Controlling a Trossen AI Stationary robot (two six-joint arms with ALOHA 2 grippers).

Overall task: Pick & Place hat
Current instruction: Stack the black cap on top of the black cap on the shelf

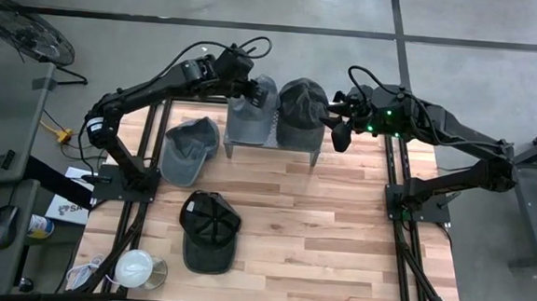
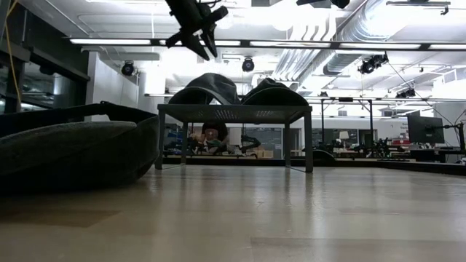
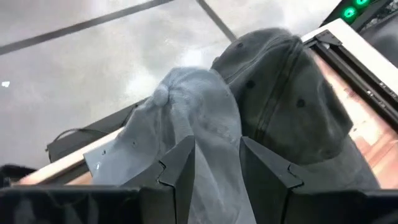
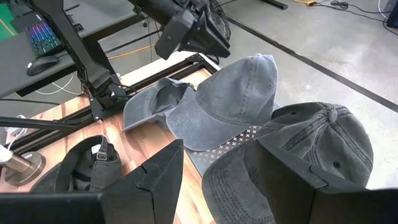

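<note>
Two caps sit on a small metal stand [image 1: 269,149] at the table's far edge: a light grey cap [image 1: 252,114] and a dark grey cap [image 1: 301,110], both resting crown up. My left gripper [image 1: 251,92] hangs open just above the light grey cap [image 3: 186,118]; in the low view it [image 2: 200,36] is clear of the crown. My right gripper [image 1: 337,122] is open beside the dark grey cap [image 4: 317,155], on its right, not touching. Another grey cap [image 1: 189,150] and a black cap [image 1: 209,231] lie upside down on the wood.
A metal cup with a white top [image 1: 138,269] stands at the near left corner. The black cap [image 2: 73,149] fills the low view's left. Bare wood lies in the middle and right of the table [image 1: 338,229]. A desk with a keyboard and mouse stands left of the table.
</note>
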